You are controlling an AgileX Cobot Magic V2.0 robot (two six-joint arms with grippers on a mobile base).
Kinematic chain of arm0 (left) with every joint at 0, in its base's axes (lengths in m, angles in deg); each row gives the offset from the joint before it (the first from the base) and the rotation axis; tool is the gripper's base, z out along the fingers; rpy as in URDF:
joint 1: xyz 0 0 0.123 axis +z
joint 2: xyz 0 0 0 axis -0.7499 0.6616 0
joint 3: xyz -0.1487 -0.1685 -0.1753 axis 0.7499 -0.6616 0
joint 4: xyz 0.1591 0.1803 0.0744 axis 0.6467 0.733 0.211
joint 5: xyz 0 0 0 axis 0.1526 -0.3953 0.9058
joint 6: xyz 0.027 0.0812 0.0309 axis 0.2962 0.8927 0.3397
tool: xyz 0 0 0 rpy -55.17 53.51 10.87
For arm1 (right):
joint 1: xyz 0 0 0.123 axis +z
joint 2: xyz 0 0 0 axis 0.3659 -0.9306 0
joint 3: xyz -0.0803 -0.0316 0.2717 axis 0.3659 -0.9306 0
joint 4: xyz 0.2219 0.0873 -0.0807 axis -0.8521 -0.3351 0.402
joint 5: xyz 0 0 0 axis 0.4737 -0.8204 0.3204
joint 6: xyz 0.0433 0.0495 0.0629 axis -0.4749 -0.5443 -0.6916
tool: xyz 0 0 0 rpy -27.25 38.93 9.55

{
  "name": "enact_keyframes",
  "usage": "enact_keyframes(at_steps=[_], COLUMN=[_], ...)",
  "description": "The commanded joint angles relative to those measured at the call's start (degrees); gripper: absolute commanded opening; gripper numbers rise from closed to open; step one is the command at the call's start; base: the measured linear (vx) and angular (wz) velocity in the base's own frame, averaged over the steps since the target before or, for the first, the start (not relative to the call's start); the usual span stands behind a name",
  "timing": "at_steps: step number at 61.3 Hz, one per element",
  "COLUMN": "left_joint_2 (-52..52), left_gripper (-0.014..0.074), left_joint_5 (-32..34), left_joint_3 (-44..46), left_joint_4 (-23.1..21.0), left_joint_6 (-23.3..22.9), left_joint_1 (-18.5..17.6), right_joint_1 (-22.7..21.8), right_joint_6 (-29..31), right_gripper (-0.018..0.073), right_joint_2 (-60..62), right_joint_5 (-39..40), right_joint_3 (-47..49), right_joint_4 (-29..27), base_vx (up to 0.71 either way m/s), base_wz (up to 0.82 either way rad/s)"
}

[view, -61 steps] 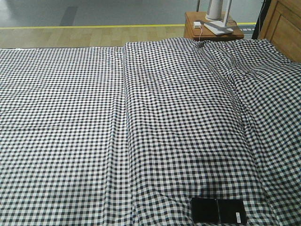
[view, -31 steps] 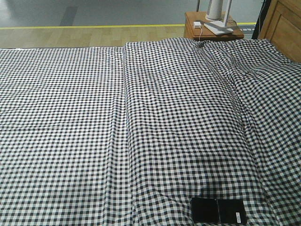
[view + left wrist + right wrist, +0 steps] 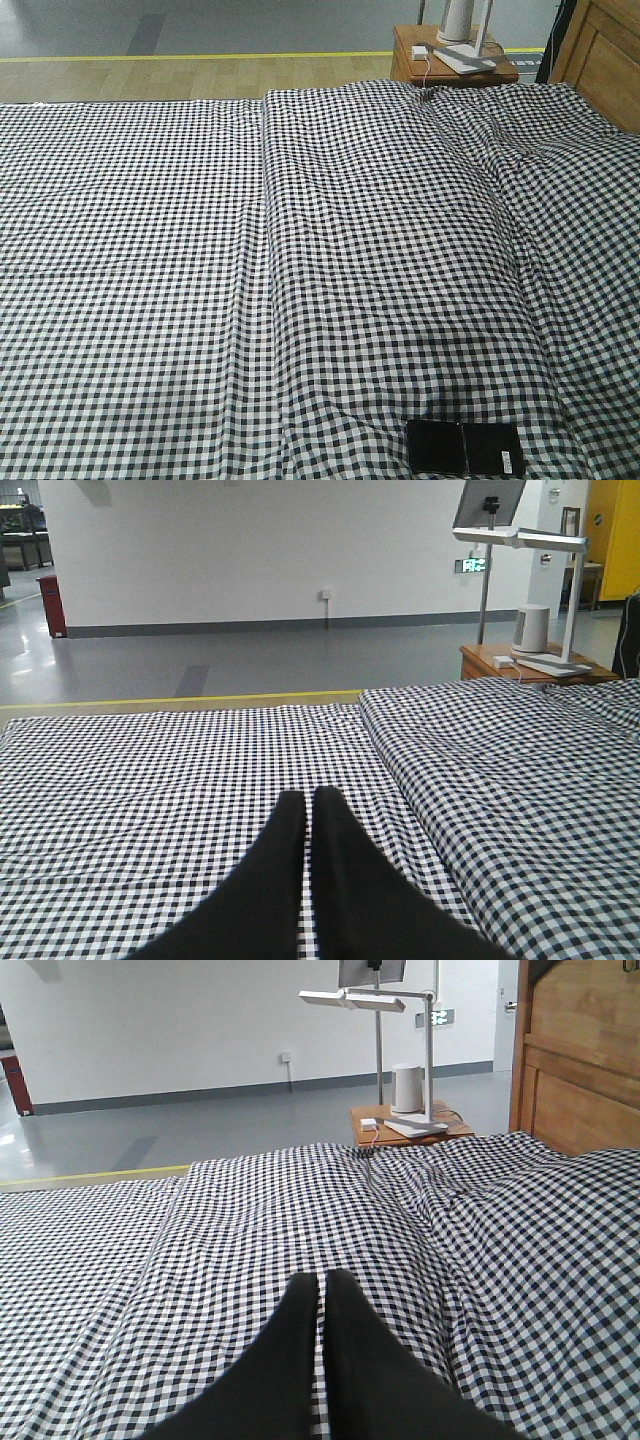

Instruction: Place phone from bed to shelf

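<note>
No shift: phone (image 3: 465, 447) on wrinkled bed (image 3: 350, 250)

On my feed the bed (image 3: 150, 250) is covered in matt woven cloth, soft and creased, while the phone (image 3: 465, 447) is a smooth, glossy black slab. The nightstand (image 3: 405, 62) and headboard (image 3: 585, 1080) look like satin-finished wood, and the grey floor (image 3: 200, 660) is polished enough to reflect. The left gripper (image 3: 308, 802) and right gripper (image 3: 322, 1282) look matt black and smooth, though I can't tell whether they are plastic or rubber.
</note>
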Motion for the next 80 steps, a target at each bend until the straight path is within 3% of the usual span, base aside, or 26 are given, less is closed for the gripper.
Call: enact_keyframes(at_steps=[1,13,27,36,55,65,80], left_joint_2=[-0.4,-0.4,-0.4,-0.4,-0.4,-0.4,-0.4], left_gripper=[0.0001,0.0001,0.0001,0.0001,0.0001,0.0001,0.0001], left_joint_5=[4.1,4.1,4.1,4.1,4.1,4.1,4.1], left_joint_3=[1.4,1.4,1.4,1.4,1.4,1.4,1.4], left_joint_4=[-0.6,-0.6,-0.6,-0.6,-0.6,-0.6,-0.6], left_joint_6=[-0.5,-0.5,-0.5,-0.5,-0.5,-0.5,-0.5], left_joint_1=[-0.3,-0.3,-0.3,-0.3,-0.3,-0.3,-0.3], right_joint_1=[-0.3,-0.3,-0.3,-0.3,-0.3,-0.3,-0.3], right_joint_6=[1.0,1.2,1.3,1.4,8.2,8.0,8.0], right_gripper=[-0.0005,-0.0005,-0.0005,-0.0005,-0.0005,0.0004,0.0138], right_joint_2=[0.7,0.7,0.7,0.7,-7.2,-16.6,-30.0], right_joint_5=[4.4,9.2,31.2,31.9,13.1,2.7,-14.1], right_joint_3=[-0.6,-0.6,0.3,6.8,28.6,39.4,48.3], right_joint_4=[0.7,0.7,0.7,0.7,0.7,0.4,0.2], base_vx=[0.0,0.0,0.0,0.0,0.0,0.0,0.0], base_wz=[0.0,0.0,0.0,0.0,0.0,0.0,0.0])
